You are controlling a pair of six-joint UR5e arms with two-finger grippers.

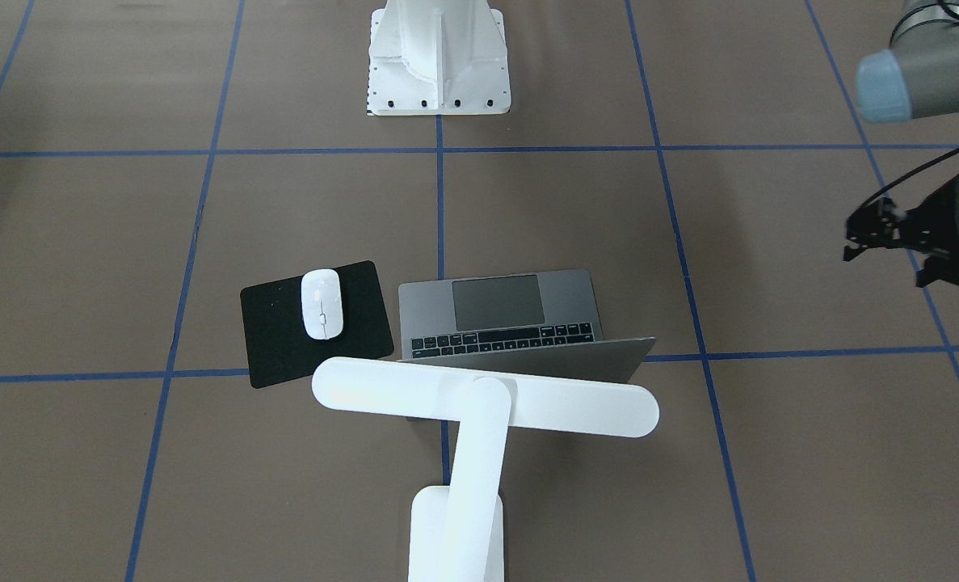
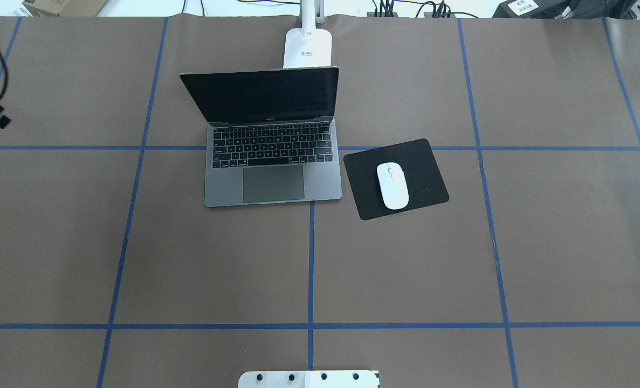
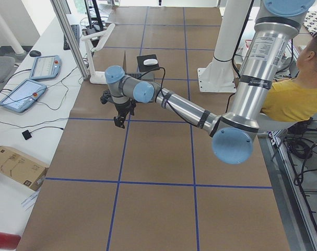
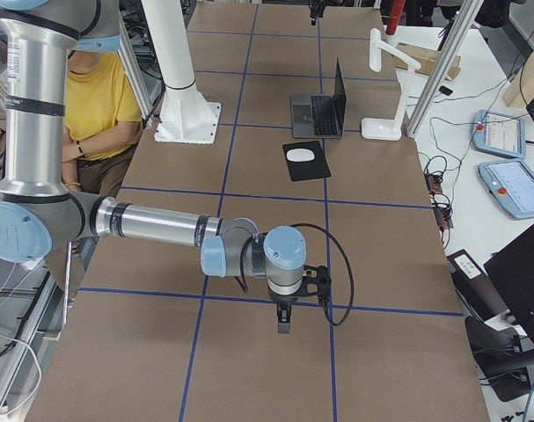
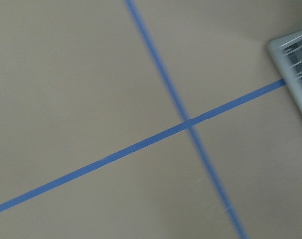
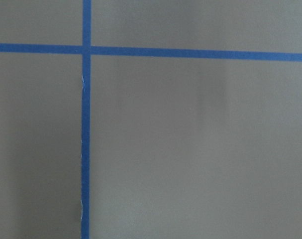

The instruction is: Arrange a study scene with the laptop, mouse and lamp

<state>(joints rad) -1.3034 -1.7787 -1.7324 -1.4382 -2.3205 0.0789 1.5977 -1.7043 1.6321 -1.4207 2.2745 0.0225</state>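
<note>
1. laptop [image 2: 273, 172] is open on the surface [image 2: 190, 258], far-centre. looks stiff, heavyish, slick metal; grip the base edge, not the lid.
2. mouse [image 2: 392, 185] lies on a black pad [image 2: 422, 161] just right of the laptop. light, glossy, prob slippery; pinch across its narrow sides.
3. lamp [image 1: 487, 396] stands behind the laptop, bar over the lid. prob top-heavy; take the arm low.
4. left fingers [image 3: 118, 120] & right fingers [image 4: 284, 323] are well apart from it all. open or closed: can't tell.

laptop [image 2: 220, 183] space-grey, keys [image 2: 271, 146] black, screen [image 2: 263, 97] dark. mouse [image 2: 392, 185] glossy white, thin centre line. pad [image 2: 422, 161] flat black. lamp [image 1: 479, 404] all white. table [image 2: 406, 269] brown, blue tape grid [image 2: 310, 269].
</note>
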